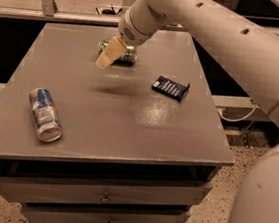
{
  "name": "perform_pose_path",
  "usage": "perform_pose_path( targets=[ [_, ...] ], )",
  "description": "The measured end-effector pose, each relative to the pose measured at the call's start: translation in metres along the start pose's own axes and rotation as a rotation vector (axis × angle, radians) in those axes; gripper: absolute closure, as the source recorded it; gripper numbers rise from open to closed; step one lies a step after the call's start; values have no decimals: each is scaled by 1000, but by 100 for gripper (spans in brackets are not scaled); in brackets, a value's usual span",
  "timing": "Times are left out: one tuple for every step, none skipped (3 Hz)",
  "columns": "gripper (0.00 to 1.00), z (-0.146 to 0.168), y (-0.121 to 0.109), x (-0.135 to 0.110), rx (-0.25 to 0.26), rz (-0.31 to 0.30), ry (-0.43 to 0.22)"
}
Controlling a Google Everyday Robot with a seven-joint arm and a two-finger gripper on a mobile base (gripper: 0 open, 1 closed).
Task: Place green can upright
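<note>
The green can (126, 54) lies on its side near the far middle of the grey table (127, 127), partly hidden behind my gripper. My gripper (107, 57), with pale tan fingers pointing down and left, hangs above the table just in front of the can's left end. Nothing is held in it. The big white arm reaches in from the upper right.
A blue-and-silver can (44, 115) lies on its side at the front left of the table. A dark blue snack packet (170, 87) lies right of centre. Drawers sit under the table top. A cable (237, 116) hangs at the right.
</note>
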State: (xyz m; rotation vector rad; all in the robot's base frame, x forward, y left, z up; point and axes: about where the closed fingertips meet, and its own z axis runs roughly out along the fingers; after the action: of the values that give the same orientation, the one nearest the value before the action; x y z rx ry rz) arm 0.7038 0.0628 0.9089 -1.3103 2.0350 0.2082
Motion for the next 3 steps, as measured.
perform_pose_path(
  targets=[
    [0,30,-14,-11,10,5,21],
    [0,55,-30,-13,11,-18,71],
    [0,73,-40,-8,-22,-51,122]
  ],
)
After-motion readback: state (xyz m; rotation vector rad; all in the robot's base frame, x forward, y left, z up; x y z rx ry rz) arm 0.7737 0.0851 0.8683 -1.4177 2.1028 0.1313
